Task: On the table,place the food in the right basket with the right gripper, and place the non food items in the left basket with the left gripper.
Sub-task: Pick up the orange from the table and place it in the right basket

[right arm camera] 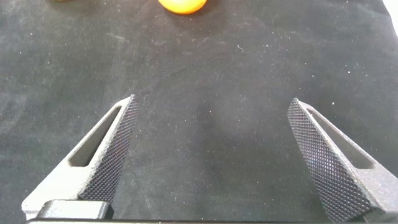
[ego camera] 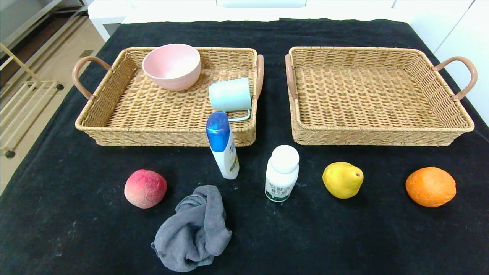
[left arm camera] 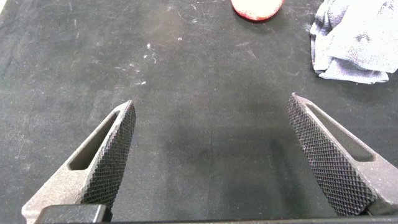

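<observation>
The food lies in a loose row on the black table (ego camera: pixel 344 236), in front of the baskets: the peach (ego camera: pixel 145 188) towards the left, the small white bottle (ego camera: pixel 282 173) upright near the middle, the yellow pear-like fruit (ego camera: pixel 342 180) to its right and the orange (ego camera: pixel 430 186) farthest right. The three fruits look firm and round, likely to roll if nudged, so each is best pinched across its widest part; the small bottle is probably light, smooth and easy to tip, and calls for a grip around its body below the cap. The grey cloth (ego camera: pixel 195 229) is soft and can be pinched anywhere on a fold, while the blue-capped bottle (ego camera: pixel 223 145) stands tilted just before the left basket (ego camera: pixel 114 86). That basket holds a pink bowl (ego camera: pixel 172 66) and a pale green cup (ego camera: pixel 230 94) lying on its side; the right basket (ego camera: pixel 378 130) holds nothing. The left gripper (left arm camera: pixel 211 165) hangs over bare cloth with fingers spread wide, peach and grey cloth ahead of it; the right gripper (right arm camera: pixel 211 165) is likewise spread, the orange ahead
</observation>
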Controlling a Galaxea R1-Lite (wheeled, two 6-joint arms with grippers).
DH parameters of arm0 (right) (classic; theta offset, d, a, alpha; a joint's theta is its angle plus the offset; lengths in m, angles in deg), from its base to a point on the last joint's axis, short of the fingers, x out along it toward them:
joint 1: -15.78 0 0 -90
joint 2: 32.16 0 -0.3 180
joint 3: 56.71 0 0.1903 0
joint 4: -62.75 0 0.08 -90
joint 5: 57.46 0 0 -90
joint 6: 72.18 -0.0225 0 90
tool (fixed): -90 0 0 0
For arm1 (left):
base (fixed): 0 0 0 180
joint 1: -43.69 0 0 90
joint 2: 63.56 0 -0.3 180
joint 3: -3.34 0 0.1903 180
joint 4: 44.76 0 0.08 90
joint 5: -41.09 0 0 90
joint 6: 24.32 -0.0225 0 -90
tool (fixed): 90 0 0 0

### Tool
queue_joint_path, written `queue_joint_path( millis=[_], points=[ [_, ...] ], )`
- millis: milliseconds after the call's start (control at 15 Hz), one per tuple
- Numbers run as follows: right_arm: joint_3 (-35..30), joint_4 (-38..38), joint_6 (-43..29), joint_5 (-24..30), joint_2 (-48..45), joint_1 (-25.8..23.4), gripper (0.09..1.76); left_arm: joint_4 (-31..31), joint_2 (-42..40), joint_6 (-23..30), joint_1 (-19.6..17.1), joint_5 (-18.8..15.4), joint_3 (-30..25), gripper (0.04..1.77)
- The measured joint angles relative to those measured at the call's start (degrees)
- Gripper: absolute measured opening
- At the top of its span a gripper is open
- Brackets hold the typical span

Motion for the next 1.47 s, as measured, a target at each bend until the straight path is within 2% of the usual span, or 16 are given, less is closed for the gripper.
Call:
queue_joint_path(
  millis=[133,267,400,600,667,867,1133,1333,1467],
  points=[
    [0.00,0.24,-0.60,-0.20,0.00,-0.09,1.76,-0.48,0.00,0.05,0.02,-0.09,0.00,1.76],
    [1.15,0.13,-2.11,-0.16,0.11,-0.11,1.76,-0.83,0.12,1.56,0.07,-0.93,2.86,1.76],
    [6.91,0.11,-4.71,1.21,2.01,-0.04,1.76,-0.91,1.94,3.24,0.07,-3.78,7.96,1.76],
    [15.46,0.50,-6.08,4.88,9.48,1.43,1.76,-2.40,9.00,4.21,1.12,-7.88,15.52,1.76],
    [18.16,0.52,-6.47,5.69,12.57,2.91,1.76,-3.72,12.17,4.29,2.60,-8.66,17.63,1.76],
    [25.51,2.12,-7.00,6.74,23.04,10.14,1.76,-9.87,23.86,4.33,10.11,-9.80,22.49,1.76],
    [29.29,12.11,-6.94,7.05,37.55,18.88,1.76,-15.91,40.25,4.11,19.92,-11.22,28.00,1.76],
    [30.89,15.27,-7.00,7.05,44.90,22.41,1.76,-16.98,49.34,3.94,22.61,-14.71,32.90,1.76],
    [31.77,15.80,-7.08,7.05,48.07,23.32,1.76,-17.25,53.69,3.91,23.08,-15.41,35.19,1.76]
  ],
)
